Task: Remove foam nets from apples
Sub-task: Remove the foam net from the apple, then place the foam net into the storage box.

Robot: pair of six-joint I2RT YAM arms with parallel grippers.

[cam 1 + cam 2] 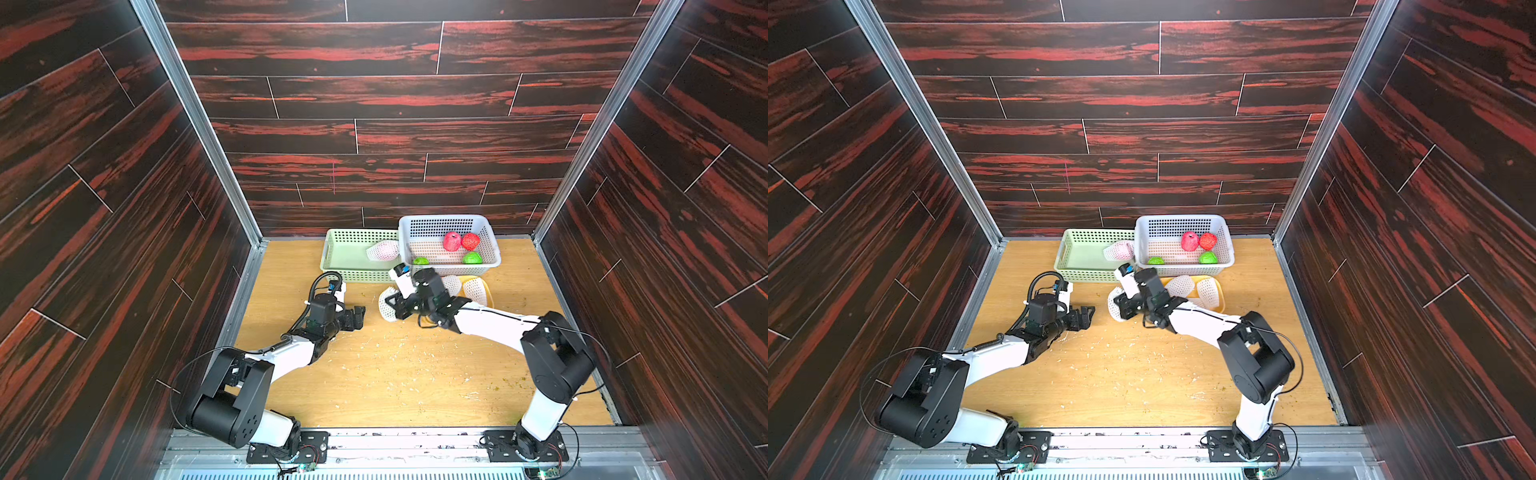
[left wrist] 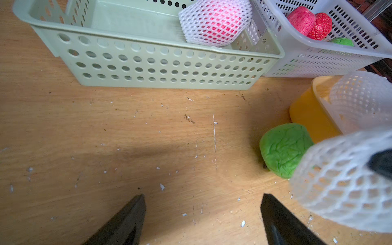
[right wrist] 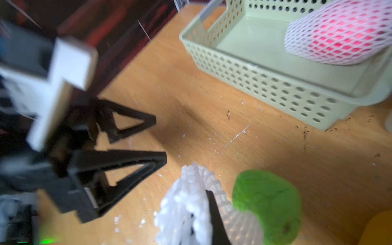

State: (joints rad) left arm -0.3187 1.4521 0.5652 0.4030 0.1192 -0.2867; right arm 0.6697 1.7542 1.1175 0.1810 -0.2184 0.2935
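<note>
The right gripper (image 1: 398, 306) is clamped on a net (image 2: 343, 180), which is held clear of a green apple (image 2: 284, 150) resting on the table (image 2: 148, 131) beside the tray (image 2: 307, 114). The left gripper (image 2: 203, 197) stands spread, empty, nearby.

Both arms share one build. The left arm (image 1: 286, 357) and right arm (image 1: 490, 322) have glossy white shell links joined by bulky matte-black joint housings. The round cap of the left shoulder motor (image 1: 248, 424) carries a ring of small holes. Each arm is bolted to a black base plate (image 1: 311, 441) with screw heads along its edges, red wires and a small green circuit board (image 1: 305, 467) beside it. Thin black cables loop along the links, and a ribbed black hose (image 1: 328, 275) arches over the left wrist. A white block with a blue fitting (image 1: 404, 270) sits on the right wrist. The left claw (image 1: 360, 318) and right claw (image 1: 397, 306) are black; the left one's fingers (image 3: 127, 156) are hollow triangular frames.
</note>
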